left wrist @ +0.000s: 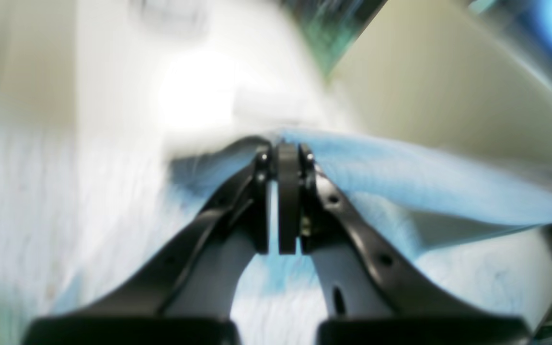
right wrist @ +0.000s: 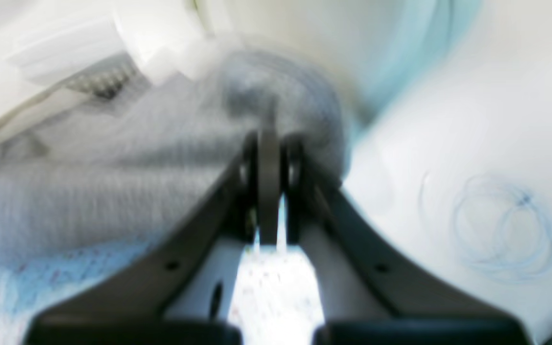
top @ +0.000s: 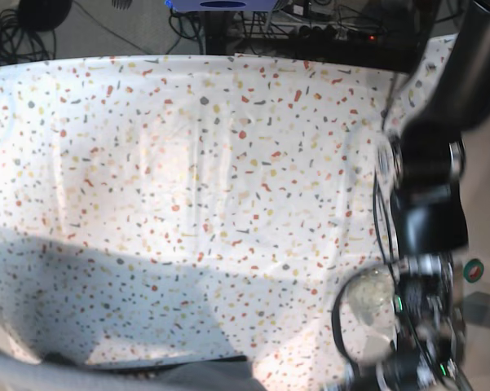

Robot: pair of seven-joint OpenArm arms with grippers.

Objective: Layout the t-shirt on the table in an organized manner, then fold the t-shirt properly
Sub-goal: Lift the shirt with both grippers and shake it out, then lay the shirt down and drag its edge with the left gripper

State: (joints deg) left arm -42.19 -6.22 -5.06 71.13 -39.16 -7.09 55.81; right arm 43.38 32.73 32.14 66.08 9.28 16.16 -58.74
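T-shirt (right wrist: 89,191) pinched in both sets of jaws

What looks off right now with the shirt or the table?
The t-shirt is not laid out: both hands, left hand and right hand, pinch it shut, holding it off the table. In the base view only a grey strip shows at the near edge. Both wrist views are motion-blurred.
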